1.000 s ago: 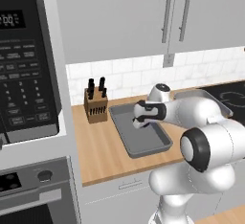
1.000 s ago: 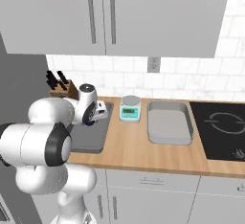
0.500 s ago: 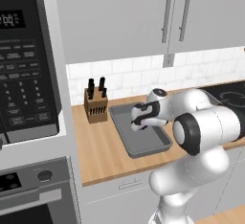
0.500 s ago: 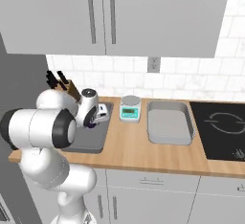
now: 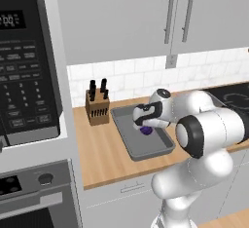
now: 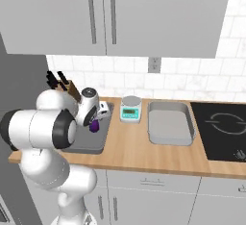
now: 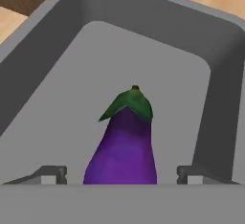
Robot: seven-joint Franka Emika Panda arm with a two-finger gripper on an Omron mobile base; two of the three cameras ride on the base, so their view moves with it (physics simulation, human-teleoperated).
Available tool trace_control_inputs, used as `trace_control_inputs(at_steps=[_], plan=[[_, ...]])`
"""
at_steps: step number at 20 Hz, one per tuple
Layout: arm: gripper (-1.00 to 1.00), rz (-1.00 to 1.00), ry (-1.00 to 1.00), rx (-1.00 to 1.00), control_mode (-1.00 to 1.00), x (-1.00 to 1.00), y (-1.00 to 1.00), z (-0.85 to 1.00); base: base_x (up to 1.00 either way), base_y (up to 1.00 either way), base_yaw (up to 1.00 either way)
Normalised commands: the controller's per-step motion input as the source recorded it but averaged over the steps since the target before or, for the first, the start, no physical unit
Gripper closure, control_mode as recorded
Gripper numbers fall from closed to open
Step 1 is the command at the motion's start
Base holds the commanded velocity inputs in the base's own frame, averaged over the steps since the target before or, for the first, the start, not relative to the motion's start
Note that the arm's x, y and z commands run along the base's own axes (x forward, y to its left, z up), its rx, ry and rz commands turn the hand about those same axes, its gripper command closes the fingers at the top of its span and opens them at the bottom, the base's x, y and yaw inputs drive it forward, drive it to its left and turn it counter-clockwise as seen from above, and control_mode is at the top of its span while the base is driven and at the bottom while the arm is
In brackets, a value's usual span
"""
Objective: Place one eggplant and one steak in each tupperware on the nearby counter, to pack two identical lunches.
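Since half a second earlier the claw (image 7: 122, 173) has parted over the left tupperware (image 5: 127, 139): in the hand view its two tips stand apart on either side of the eggplant (image 7: 123, 144), which lies on the grey floor of the container with its green cap toward the top of the frame, apparently no longer pinched. In the left base view the eggplant (image 5: 145, 130) is a purple spot at frame centre inside the tupperware, just under the claw (image 5: 142, 123); the right base view shows the same eggplant (image 6: 94, 125) left of centre, with the second tupperware (image 6: 170, 123) empty on the worktop (image 6: 134, 152) beyond the small kitchen scale (image 6: 130, 115). The step in hand looks like the release of the first eggplant. Next, by this reading, the arm must lift straight clear without nudging the eggplant, then fetch a steak or the other eggplant; none is visible here.
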Motion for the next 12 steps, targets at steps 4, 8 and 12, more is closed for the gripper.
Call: trace_control_inputs(at_steps=[4, 8, 12], plan=[[-1.00, 0.00, -0.03, 0.00, -1.00, -0.39, 0.00, 0.73, 0.00, 0.00, 0.00], [-1.00, 0.00, -0.09, 0.00, -1.00, -0.88, 0.00, 0.86, 0.00, 0.00, 0.00], [-1.00, -0.03, -0.11, 0.00, -1.00, -1.00, 0.00, 0.68, 0.00, 0.00, 0.00]])
